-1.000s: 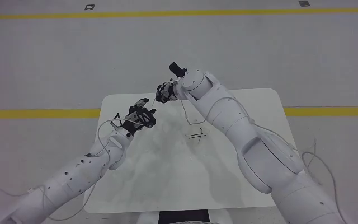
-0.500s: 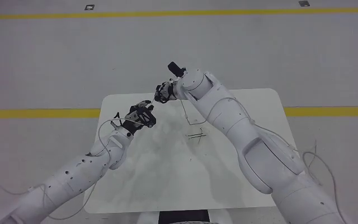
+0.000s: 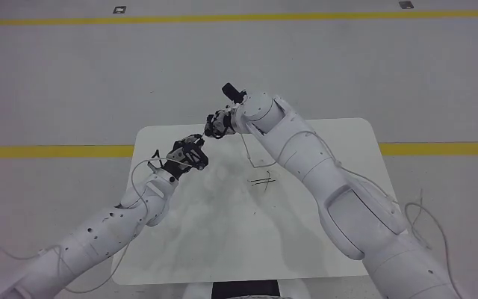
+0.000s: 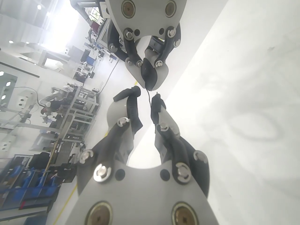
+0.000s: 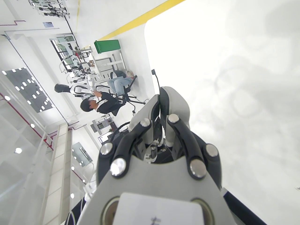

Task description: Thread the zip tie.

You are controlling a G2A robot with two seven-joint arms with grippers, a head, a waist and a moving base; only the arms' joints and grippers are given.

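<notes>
Two or three spare ties [image 3: 263, 181] are lying loose on the white table [image 3: 224, 247], around mid-table and a bit right of centre, nearer the robot than either gripper. They're thin black strands crossing each other, and nothing is touching them.

Heading out from there, the left gripper [image 4: 145, 94] sits over the far-left part of the table, pointing toward the far right. Its jaws are apart, with a clear gap between the two black-padded fingers [image 4: 132, 108]. The free end of the zip tie [image 5: 157, 81] pokes into that gap, close to one finger. Honestly can't tell if it's brushing the pad or just clear of it.

Just past that, a little farther out and to the right, the right gripper [image 3: 214, 125] is at the table's far edge, facing back at the left one, with the two sets of tips nearly meeting. Its jaws are pinched together on the zip tie, with the strap squeezed between the pads and a short length sticking out past the tips. In the right wrist view that length ends in a small square head. So the tie is up in the air, off the table, gripped by the right gripper alone and reaching across to the left one.

Way out beyond the table, a yellow line [image 3: 224, 18] runs across the grey floor.
</notes>
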